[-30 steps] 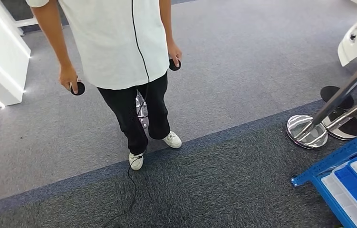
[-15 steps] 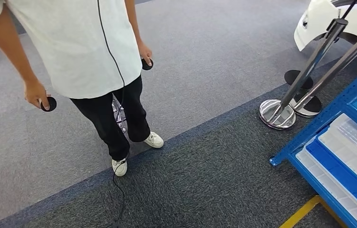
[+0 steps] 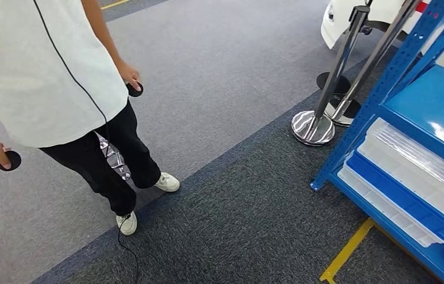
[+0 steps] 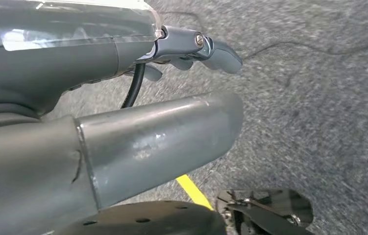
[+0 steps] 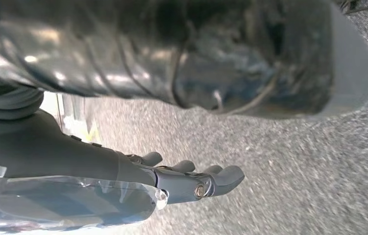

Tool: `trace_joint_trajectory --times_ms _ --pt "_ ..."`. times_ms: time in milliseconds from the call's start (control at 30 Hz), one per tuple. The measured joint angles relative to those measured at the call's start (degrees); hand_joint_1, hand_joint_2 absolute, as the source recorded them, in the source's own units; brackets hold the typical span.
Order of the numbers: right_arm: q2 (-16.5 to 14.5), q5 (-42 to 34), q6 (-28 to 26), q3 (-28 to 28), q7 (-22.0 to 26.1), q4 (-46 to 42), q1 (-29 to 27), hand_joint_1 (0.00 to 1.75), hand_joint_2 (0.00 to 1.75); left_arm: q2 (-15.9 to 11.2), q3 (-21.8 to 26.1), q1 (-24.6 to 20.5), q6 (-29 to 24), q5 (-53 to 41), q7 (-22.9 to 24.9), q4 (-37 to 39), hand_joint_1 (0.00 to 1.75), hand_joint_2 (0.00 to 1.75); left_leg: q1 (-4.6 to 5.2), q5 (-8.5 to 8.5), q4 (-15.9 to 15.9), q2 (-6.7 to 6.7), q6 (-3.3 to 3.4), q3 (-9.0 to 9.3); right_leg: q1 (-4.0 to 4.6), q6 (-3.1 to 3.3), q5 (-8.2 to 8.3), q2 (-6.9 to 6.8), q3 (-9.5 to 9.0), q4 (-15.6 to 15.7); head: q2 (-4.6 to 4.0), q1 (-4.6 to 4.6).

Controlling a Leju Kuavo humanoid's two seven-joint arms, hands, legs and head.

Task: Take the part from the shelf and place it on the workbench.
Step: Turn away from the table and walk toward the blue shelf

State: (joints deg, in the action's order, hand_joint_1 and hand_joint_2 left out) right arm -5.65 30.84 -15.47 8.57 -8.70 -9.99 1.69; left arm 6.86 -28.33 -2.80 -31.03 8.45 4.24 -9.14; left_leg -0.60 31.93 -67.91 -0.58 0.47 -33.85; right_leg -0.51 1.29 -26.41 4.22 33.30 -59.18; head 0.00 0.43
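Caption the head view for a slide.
Blue shelf with clear bins at right; person holding controllers stands on grey carpet.

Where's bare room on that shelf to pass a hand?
Bare: the blue shelf's upper deck. Crowded: the level below, where clear trays lie side by side. Open carpet lies between the person and the shelf; stanchions stand at its far corner.

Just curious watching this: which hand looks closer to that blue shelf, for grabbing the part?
Probably the right hand: the blue shelf stands on the robot's right side. Both hands hang empty over carpet, left hand included.
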Motion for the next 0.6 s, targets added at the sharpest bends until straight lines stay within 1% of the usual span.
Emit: trace_joint_trajectory --times_ms 33,67,100,133,167,200,233,300,367,400,433,467,500,533,567,600 --pt "-0.1 0.0 0.0 0.0 0.0 0.0 0.0 0.00 0.00 0.0 0.0 0.0 0.0 0.0 0.0 0.0 0.00 0.00 0.06 -1.81 3.9 -1.48 0.49 1.61 0.06 -0.08 0.02 0.68 -0.04 -0.1 0.00 0.03" --pt "-0.2 0.0 0.0 0.0 0.0 0.0 0.0 0.00 0.00 -0.1 0.0 0.1 -0.1 0.0 0.0 0.0 0.00 0.00 0.11 -3.01 7.1 -2.79 0.82 2.86 0.04 -0.26 0.07 1.35 0.04 -0.1 0.00 0.04" --pt "-0.3 0.0 0.0 0.0 0.0 0.0 0.0 0.00 0.00 -0.1 0.0 0.0 -0.1 0.0 0.0 0.0 0.00 0.00 0.23 -3.48 9.0 -3.80 1.05 3.56 -0.08 -0.54 0.16 1.99 0.22 -0.1 0.00 0.05" --pt "-0.3 0.0 0.0 0.0 0.0 0.0 0.0 0.00 0.00 -0.2 0.0 0.0 -0.2 0.0 0.0 0.1 0.00 0.00 0.33 -3.36 9.7 -4.16 1.14 3.75 -0.26 -0.93 0.31 2.61 0.43 -0.1 0.00 0.04" --pt "-0.3 0.0 0.0 0.0 0.0 0.0 0.0 0.00 0.00 -0.2 0.0 -0.1 -0.3 0.0 0.0 0.1 0.00 0.00 0.43 -3.51 10.0 -3.65 1.16 3.87 -0.43 -1.37 0.50 3.28 0.64 0.0 0.00 0.01" --pt "-0.3 0.0 0.0 0.0 0.0 0.0 -0.1 0.00 0.00 -0.2 0.0 -0.2 -0.3 0.0 0.0 0.1 0.00 0.00 0.36 -3.80 10.4 -2.92 1.31 4.07 -0.52 -1.73 0.54 3.43 0.76 0.0 0.00 0.01" --pt "-0.2 0.0 0.0 0.1 -0.1 0.0 -0.2 0.00 0.00 -0.1 0.0 -0.3 -0.3 0.0 0.1 0.1 0.00 0.00 0.24 -4.11 10.9 -2.28 1.47 4.32 -0.46 -2.00 0.48 3.19 0.85 -0.2 0.00 0.00" --pt "-0.1 0.0 0.0 0.1 -0.1 0.0 -0.3 0.00 0.00 -0.1 0.0 -0.3 -0.4 -0.1 0.1 0.1 0.00 0.00 -0.05 -4.62 11.7 -1.40 1.68 4.67 -0.28 -2.18 0.20 2.22 0.97 -0.6 0.00 0.00" --pt "-0.2 0.0 0.0 0.1 -0.1 0.0 -0.3 0.00 0.00 -0.1 0.0 -0.3 -0.4 -0.1 0.1 0.1 0.00 0.00 -0.07 -4.67 11.9 -1.35 1.79 4.74 -0.15 -2.25 -0.10 1.34 1.17 -0.9 0.00 0.02" --pt "-0.2 0.0 0.0 0.1 -0.1 0.0 -0.3 0.00 0.00 -0.1 0.0 -0.3 -0.4 -0.1 0.1 0.1 0.00 0.00 -0.07 -4.72 12.0 -1.11 1.93 4.76 -0.12 -2.29 -0.90 0.32 1.71 -1.9 0.00 0.14" --pt "-0.2 0.0 0.1 0.1 -0.1 0.0 -0.2 0.00 0.00 0.0 0.0 -0.3 -0.4 -0.1 0.0 0.1 0.00 0.00 -0.06 -4.76 12.1 -0.75 2.07 4.75 -0.08 -2.37 -2.02 -0.86 2.52 -3.6 0.00 0.27" --pt "-0.2 0.0 0.1 0.2 -0.1 0.0 -0.1 0.00 0.00 0.0 0.0 -0.1 -0.4 -0.1 0.1 0.1 0.00 0.00 0.00 -4.68 12.0 0.44 2.12 4.70 -0.22 -2.62 -3.58 -2.13 4.25 -7.2 0.00 0.40" --pt "-0.2 0.0 0.1 0.2 -0.1 0.0 -0.1 0.00 0.00 0.1 0.0 0.0 -0.5 -0.1 0.1 0.1 0.00 0.00 0.05 -4.53 11.9 1.78 2.11 4.67 -0.41 -2.91 -4.53 -3.30 5.53 -10.0 0.00 0.51" --pt "-0.1 0.0 0.1 0.2 -0.1 0.0 -0.1 0.00 0.00 0.1 0.0 0.0 -0.5 -0.1 0.1 0.1 0.00 0.00 0.06 -4.29 11.7 3.03 1.96 4.67 -0.62 -3.20 -4.24 -4.00 5.68 -10.7 0.00 0.52" --pt "-0.1 0.0 0.1 0.3 -0.1 0.0 -0.1 0.00 0.00 0.1 0.0 0.1 -0.5 -0.1 0.1 0.1 0.00 0.00 0.04 -3.95 11.4 4.31 1.72 4.74 -0.82 -3.45 -3.08 -4.91 4.78 -9.4 0.00 0.52" --pt "0.0 0.0 0.1 0.3 -0.1 0.0 -0.1 0.00 0.00 0.1 0.0 0.1 -0.5 -0.1 0.1 0.1 0.00 0.00 0.08 -3.64 11.2 4.89 1.40 4.85 -0.72 -3.29 -1.73 -6.15 2.75 -5.7 0.00 0.53"
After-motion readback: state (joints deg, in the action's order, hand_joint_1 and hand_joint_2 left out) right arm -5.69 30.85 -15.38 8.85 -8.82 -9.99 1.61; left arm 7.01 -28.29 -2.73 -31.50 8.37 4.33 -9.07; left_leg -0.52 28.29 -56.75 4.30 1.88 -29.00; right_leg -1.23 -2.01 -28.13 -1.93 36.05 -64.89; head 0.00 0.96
